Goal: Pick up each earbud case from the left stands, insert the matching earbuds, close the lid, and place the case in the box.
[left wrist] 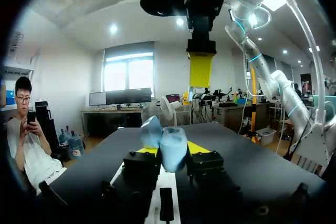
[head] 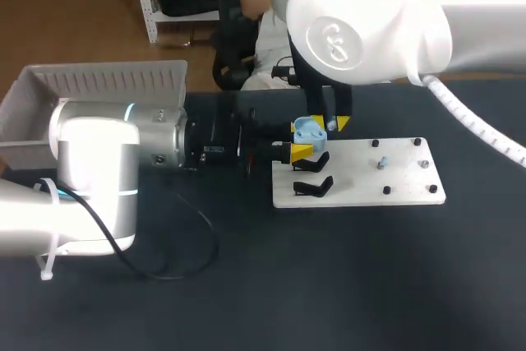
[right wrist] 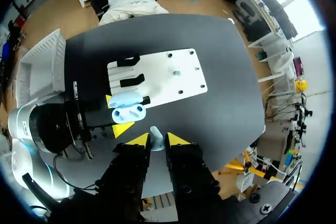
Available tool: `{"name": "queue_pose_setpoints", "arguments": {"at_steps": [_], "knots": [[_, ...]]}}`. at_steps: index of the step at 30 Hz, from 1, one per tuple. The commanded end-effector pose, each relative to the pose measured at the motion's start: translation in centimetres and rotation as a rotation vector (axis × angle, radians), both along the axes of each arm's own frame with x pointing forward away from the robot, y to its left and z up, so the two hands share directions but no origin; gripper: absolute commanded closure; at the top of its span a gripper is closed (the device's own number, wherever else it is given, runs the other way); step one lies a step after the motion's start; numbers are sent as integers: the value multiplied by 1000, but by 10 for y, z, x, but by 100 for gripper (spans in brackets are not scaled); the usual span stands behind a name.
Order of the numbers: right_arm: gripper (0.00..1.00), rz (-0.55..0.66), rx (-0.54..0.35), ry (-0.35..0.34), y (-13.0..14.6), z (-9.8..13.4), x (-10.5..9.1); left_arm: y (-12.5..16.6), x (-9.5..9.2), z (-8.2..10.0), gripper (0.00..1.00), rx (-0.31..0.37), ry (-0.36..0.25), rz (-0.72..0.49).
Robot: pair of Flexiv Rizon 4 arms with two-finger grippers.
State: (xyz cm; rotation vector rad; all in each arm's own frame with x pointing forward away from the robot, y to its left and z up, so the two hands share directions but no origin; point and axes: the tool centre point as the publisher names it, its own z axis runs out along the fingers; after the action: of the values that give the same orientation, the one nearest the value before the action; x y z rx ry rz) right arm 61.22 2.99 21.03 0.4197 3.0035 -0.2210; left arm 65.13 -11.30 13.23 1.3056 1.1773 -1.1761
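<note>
The blue earbud case [head: 310, 130], lid open, is clamped between the left gripper [head: 299, 139]'s fingers near the white board [head: 370, 178]'s corner, likely held face-up as a steady target; above it, the right gripper [right wrist: 156, 140] pinches an earbud [right wrist: 156, 131] narrowly, seemingly for insertion.

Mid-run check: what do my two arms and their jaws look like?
Left arm: white-and-silver cylindrical links, a cyan light ring, black wrist section, thin black cable hanging off it. Right arm: white rounded joint with an embossed round logo, white corrugated hose. Both jaws: black bodies, yellow tips.
</note>
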Motion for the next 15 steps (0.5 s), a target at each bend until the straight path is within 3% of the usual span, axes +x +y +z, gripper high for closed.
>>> {"name": "queue_pose_setpoints", "arguments": {"at_steps": [1,15], "knots": [[100,-125,21,75,9,0,17,0,1,-1,100,-2,-1,-1],[100,-131,26,83,8,-1,18,0,1,-1,100,-2,-1,-1]]}}
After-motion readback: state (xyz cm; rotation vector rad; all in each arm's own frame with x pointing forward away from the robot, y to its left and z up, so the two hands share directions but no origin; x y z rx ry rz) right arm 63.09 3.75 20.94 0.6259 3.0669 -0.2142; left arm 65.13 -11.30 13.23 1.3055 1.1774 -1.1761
